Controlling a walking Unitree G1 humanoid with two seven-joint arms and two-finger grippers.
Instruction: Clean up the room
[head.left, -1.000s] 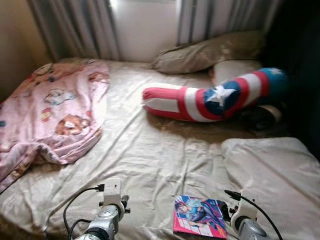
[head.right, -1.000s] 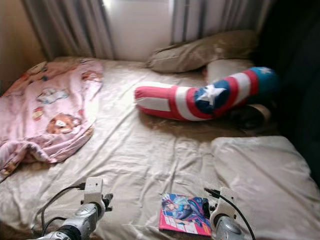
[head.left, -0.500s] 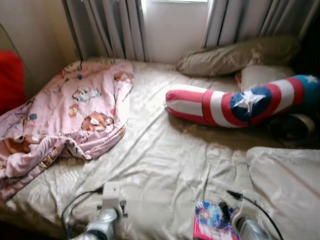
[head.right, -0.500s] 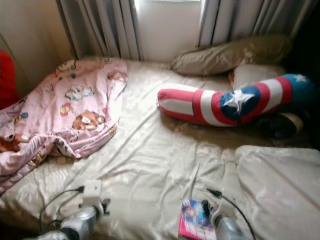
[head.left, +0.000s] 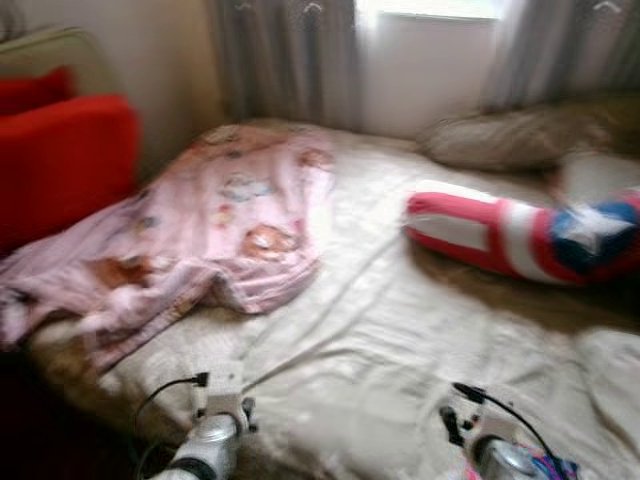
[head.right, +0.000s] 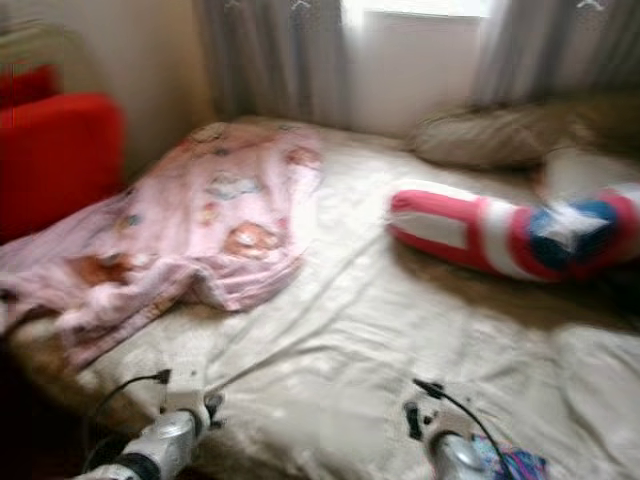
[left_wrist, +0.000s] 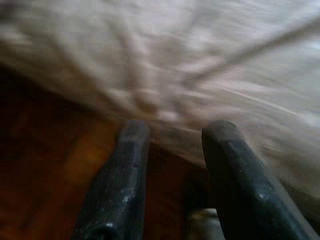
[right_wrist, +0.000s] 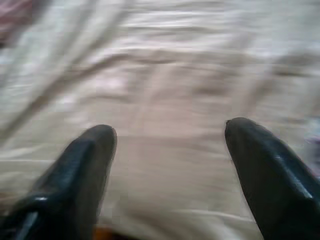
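Shifted since 0.5 s ago: whole view swung left (camera move); red chair (head.left: 65, 160) now seen. Pink blanket (head.left: 215, 235) lies crumpled on bed (head.left: 400, 330). Book (head.right: 510, 466) beside right pincer (right_wrist: 170, 150), spread wide, empty. Left pincer (left_wrist: 172, 165) narrowly parted, empty. Step judged: surveying; next, an item to be picked.

Daylight glare from the window (head.left: 428, 60), motion blur across all views, dim shadow toward the near edge
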